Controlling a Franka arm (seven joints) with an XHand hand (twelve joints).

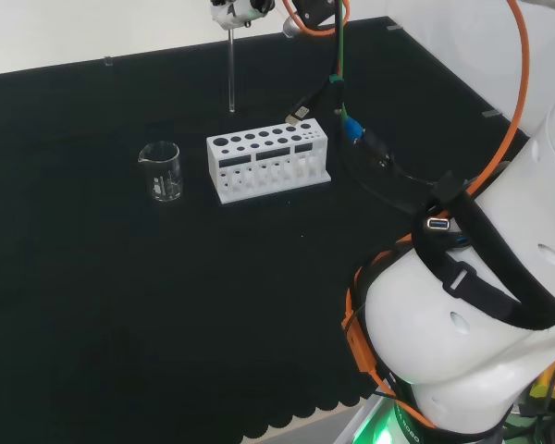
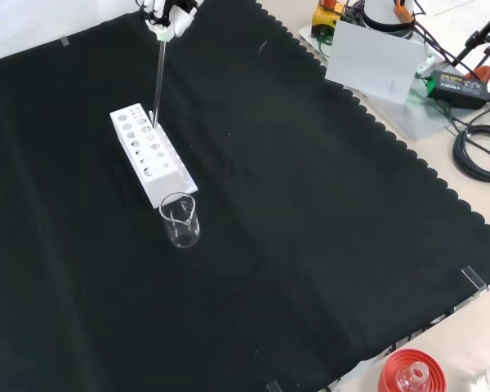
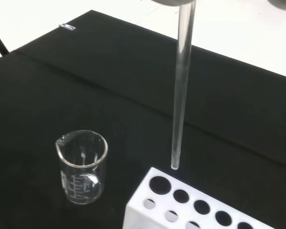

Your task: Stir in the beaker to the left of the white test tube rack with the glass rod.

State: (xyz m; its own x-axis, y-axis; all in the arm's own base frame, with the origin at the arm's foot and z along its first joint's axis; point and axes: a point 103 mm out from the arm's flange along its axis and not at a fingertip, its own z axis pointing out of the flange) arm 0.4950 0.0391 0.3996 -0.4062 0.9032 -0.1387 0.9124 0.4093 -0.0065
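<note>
Beaker (image 1: 162,171) could tip if the glass rod (image 1: 231,69) (pinched upright in the hand (image 1: 236,9), above the rack's end by the beaker) clips its rim.

My hand (image 1: 236,9) sits at the very top edge of the head view, a little left of centre, with its fingers curled and pinching. In the front view it shows at the top edge, left of centre, fingers pointing downward. My arm's big white links fill the lower right of the head view, wrapped by black straps and orange cable.
</note>
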